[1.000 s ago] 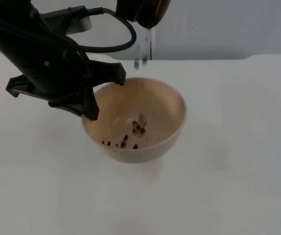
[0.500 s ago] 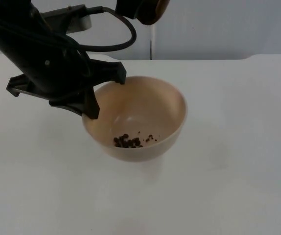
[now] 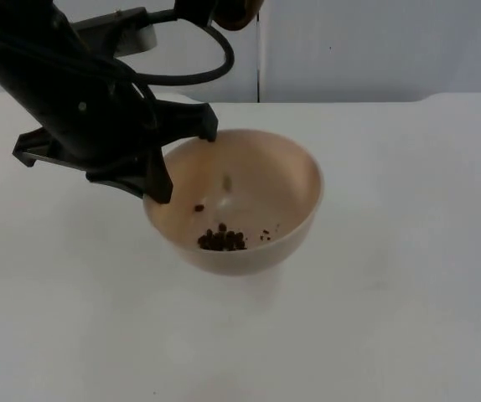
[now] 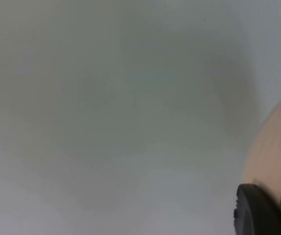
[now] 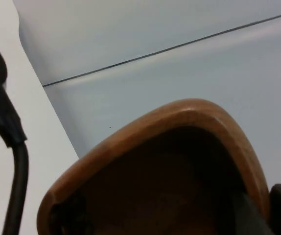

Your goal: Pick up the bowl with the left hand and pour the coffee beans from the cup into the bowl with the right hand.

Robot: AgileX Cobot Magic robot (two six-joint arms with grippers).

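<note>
Above the white table [image 3: 391, 251], the left gripper [image 3: 182, 159] clamps the bowl's [image 3: 282, 180] near-left rim. Coffee beans [image 3: 221, 240] now lie heaped inside; the cup [image 5: 155, 161], gripped by the right gripper [image 3: 224, 10], has shifted left. Wide bare tabletop surrounds the bowl.

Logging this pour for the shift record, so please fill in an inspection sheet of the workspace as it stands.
Surface: white table, no spills seen.
Job's things: beige bowl lifted, tilted; coffee beans pooled inside; brown wooden cup above it.
Clutter: nothing seen.
Grippers: left gripper shut on the bowl's rim; right gripper holds the cup.
Cables: robot's own, left out.
Surroundings: grey partition wall.
</note>
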